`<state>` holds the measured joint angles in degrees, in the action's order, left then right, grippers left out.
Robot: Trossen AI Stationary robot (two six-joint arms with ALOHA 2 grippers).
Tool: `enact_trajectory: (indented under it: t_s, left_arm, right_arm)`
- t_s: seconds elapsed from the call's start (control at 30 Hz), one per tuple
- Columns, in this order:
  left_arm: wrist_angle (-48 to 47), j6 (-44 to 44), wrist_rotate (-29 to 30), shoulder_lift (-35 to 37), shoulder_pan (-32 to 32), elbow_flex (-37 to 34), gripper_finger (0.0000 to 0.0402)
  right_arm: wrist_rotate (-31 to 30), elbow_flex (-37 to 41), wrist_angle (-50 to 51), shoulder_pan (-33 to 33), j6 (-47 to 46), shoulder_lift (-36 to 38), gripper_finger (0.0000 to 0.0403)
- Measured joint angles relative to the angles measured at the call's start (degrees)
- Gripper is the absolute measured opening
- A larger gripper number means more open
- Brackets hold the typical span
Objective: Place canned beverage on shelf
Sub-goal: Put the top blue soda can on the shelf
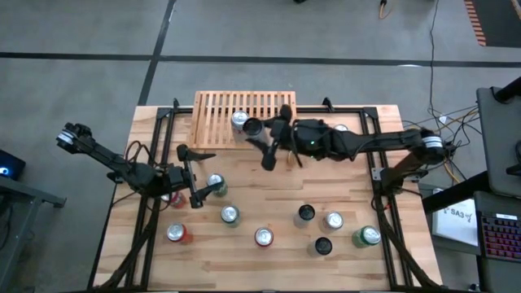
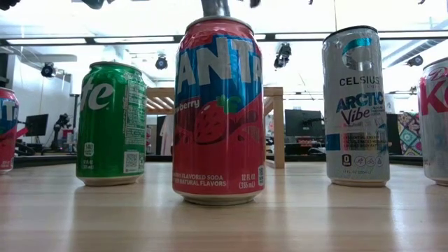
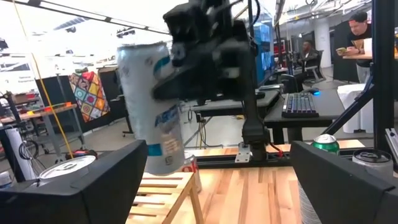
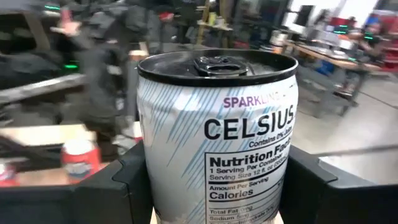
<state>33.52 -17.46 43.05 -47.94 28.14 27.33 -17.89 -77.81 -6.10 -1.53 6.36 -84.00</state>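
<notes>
- Jaws, right gripper (image 1: 254, 130): closed on a white Celsius can (image 4: 217, 137), one finger on each flank of its body. You see its top with the pull tab clear of both fingers.
- Jaws, left gripper (image 1: 194, 175): wide open, holding nothing, high over the plank table (image 1: 269, 207) with a green-rimmed can (image 1: 216, 184) below it.
- Item carried: in the left wrist view the held can hangs tilted, its base above the slats at the near edge of the shelf (image 1: 244, 114).
- Item already stocked: another can (image 1: 239, 120) stands on the slats, just beside the carried one.
- Hazard one: you risk knocking that standing can if you bring the carried can down tilted or too close; the cause is the narrow room between them.
- Hazard two: letting go before the base sits flat could tip the can over the shelf's edge onto the table.
- Hazard three: the base rim may catch in a gap between slats and leave the can leaning.
- Remaining stock: several more cans stand loose on the table, well apart from the shelf.
</notes>
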Motion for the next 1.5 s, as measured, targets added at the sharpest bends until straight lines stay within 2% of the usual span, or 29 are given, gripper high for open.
enact_trajectory:
  t_s: [0.23,0.43,0.53,0.67,1.27,1.5]
  left_arm:
    - [-0.15,0.27,0.09,-0.09,0.00,-0.02,0.0380]
    - [-0.15,0.51,0.19,-0.07,0.00,-0.04,0.0380]
    - [-0.15,-0.19,2.57,-0.07,0.00,-0.04,0.0380]
    - [-0.16,-1.35,6.10,-0.07,-0.04,0.07,0.0380]
    - [-0.17,-2.59,6.14,-0.17,-0.11,0.13,0.0380]
    - [-0.15,-3.03,6.14,-0.17,-0.11,0.15,0.0380]
  right_arm:
    - [0.66,15.36,-14.44,-4.13,-3.96,6.57,0.0230]
    - [0.01,24.06,-24.22,-8.82,-7.45,6.47,0.0230]
    - [0.38,26.47,-27.81,-9.93,-9.26,5.97,0.0230]
    - [-0.08,27.44,-29.94,-10.13,-9.41,5.94,0.0230]
    - [0.17,27.48,-30.05,-9.76,-6.32,3.34,0.0231]
    - [-0.13,27.48,-29.99,-9.76,-6.33,3.33,0.0255]
